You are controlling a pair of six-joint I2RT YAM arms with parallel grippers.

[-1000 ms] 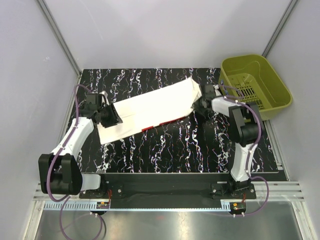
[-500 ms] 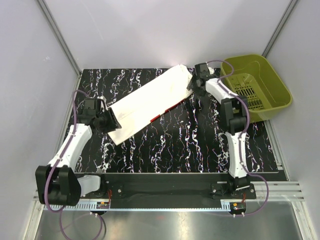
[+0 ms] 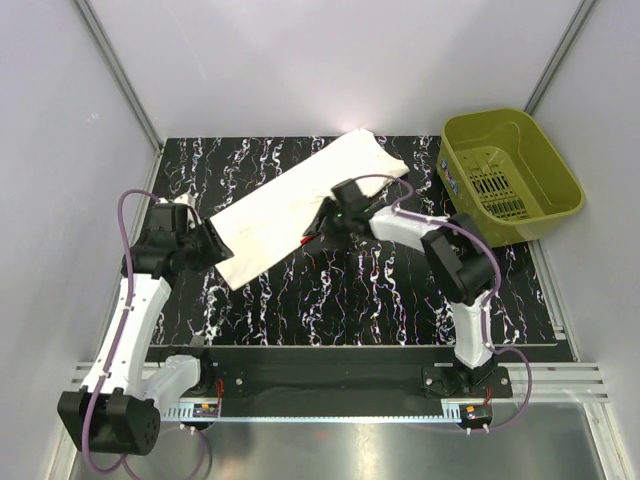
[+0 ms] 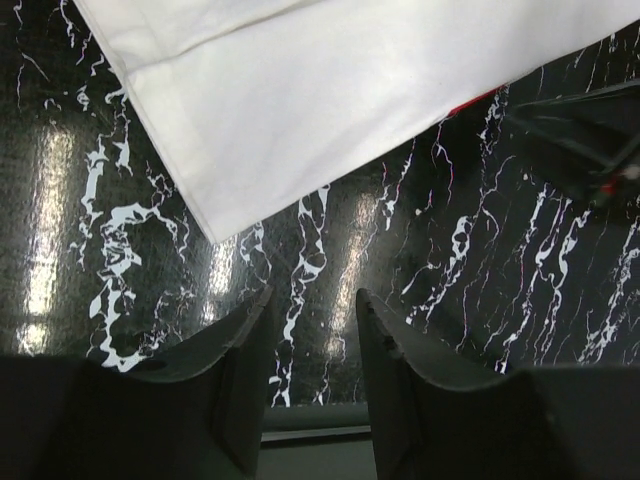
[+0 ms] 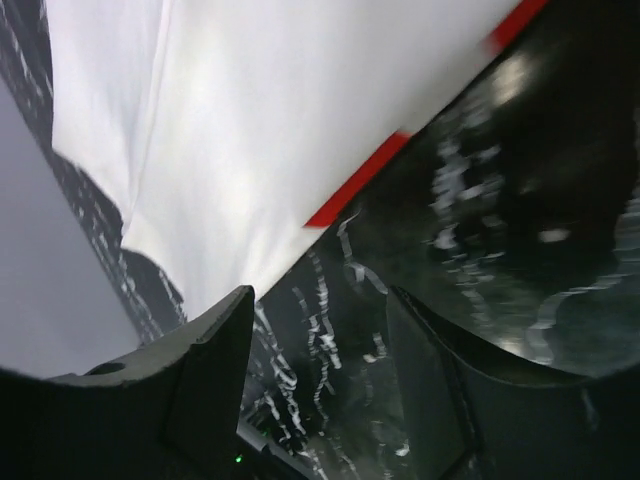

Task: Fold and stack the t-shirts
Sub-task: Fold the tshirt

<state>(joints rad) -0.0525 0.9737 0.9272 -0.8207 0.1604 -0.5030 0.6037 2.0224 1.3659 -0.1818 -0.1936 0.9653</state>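
One white t-shirt (image 3: pixel 300 200), folded into a long strip, lies flat and diagonal on the black marbled table (image 3: pixel 380 290). A red edge (image 3: pixel 310 237) peeks out under its near side. My left gripper (image 3: pixel 213 244) is open and empty just off the shirt's lower left end. In the left wrist view the shirt's corner (image 4: pixel 215 235) lies ahead of that gripper (image 4: pixel 315 310), apart from it. My right gripper (image 3: pixel 325 222) is open by the middle of the shirt's near edge. The right wrist view shows the gripper (image 5: pixel 320 315) over bare table, with the white cloth (image 5: pixel 270 130) and red strip (image 5: pixel 355 185) just beyond.
An olive-green plastic basket (image 3: pixel 485 116) stands at the back right, partly off the table. Grey walls close in the back and both sides. The right arm (image 4: pixel 590 150) shows as a dark shape at the right of the left wrist view.
The right gripper opened, let go of the shirt's far right end and swung left to the middle of its near edge. The left arm drew back slightly. The shirt settled flat.
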